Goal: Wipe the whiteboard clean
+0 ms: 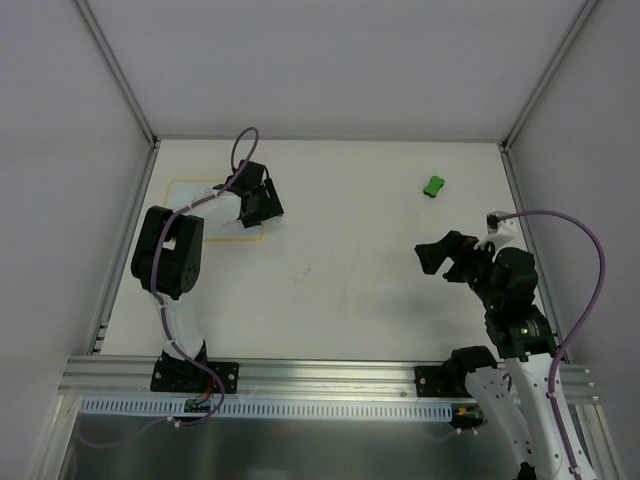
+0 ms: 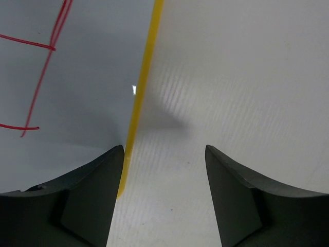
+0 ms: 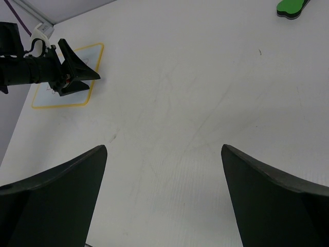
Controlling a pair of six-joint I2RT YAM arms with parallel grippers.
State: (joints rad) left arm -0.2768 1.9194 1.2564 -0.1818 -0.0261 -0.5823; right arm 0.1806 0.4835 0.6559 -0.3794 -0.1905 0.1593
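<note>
The whiteboard [image 1: 186,196] lies flat at the far left of the table, its yellow border showing, and my left arm hides part of it. My left gripper [image 1: 262,205] hangs low over the board's right edge. In the left wrist view the gripper [image 2: 164,154] is open, one finger over the pale board [image 2: 87,77] and the other over bare table, with the yellow border [image 2: 144,77] running just inside the left finger. Red drawn lines [image 2: 46,67] mark the board. My right gripper [image 1: 440,262] [image 3: 164,154] stands open and empty over the table at the right.
A small green block [image 1: 433,185] [image 3: 292,6] lies at the far right of the white table [image 1: 340,270]. Metal frame posts and grey walls close in the table's sides and back. The right wrist view also shows the whiteboard [image 3: 46,98] under the left gripper [image 3: 77,69].
</note>
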